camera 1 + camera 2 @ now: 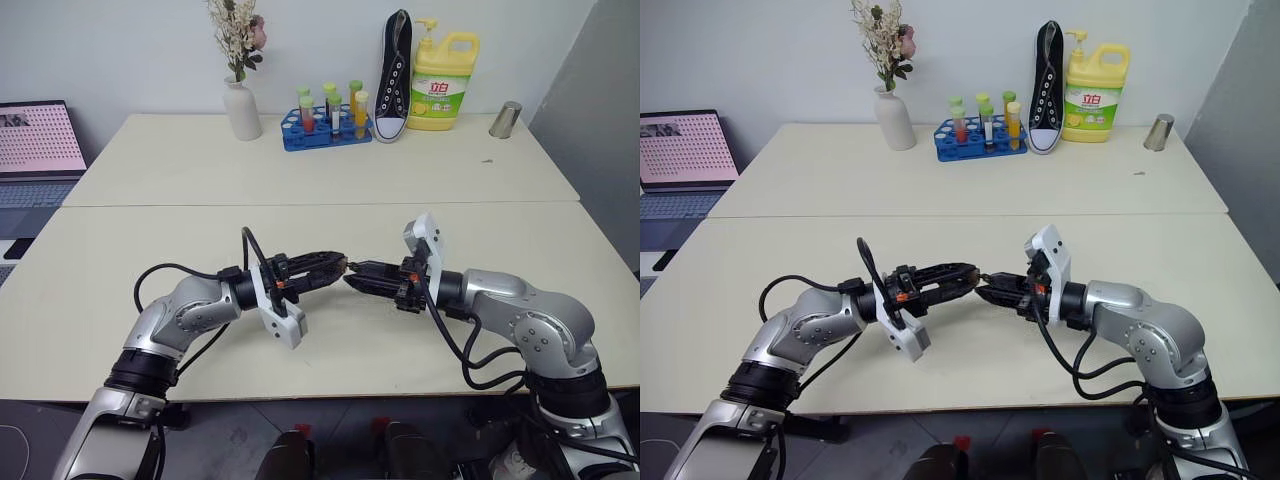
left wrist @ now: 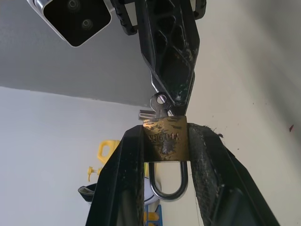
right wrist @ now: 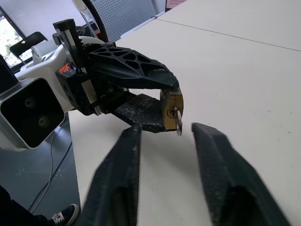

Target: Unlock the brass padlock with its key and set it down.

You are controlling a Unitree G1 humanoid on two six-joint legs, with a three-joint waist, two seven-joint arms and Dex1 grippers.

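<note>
My left gripper [image 1: 340, 263] is shut on the brass padlock [image 2: 165, 139], clamping the small golden body between its two fingers above the table's front half. The silver shackle [image 2: 168, 181] hangs closed on the side toward the wrist. The key [image 2: 159, 104] sits in the keyhole at the lock's outer end, its silvery head sticking out. My right gripper [image 3: 167, 129] points at it from the opposite side. Its fingers [image 3: 129, 155] stand apart, one on each side of the key [image 3: 178, 121], not pressed on it.
Along the cream table's [image 1: 320, 190] far edge stand a white vase with flowers [image 1: 241, 108], a blue rack of test tubes [image 1: 325, 125], a black sneaker [image 1: 395, 75], a yellow detergent bottle [image 1: 443, 80] and a metal cup [image 1: 505, 119]. A laptop [image 1: 38, 140] sits far left.
</note>
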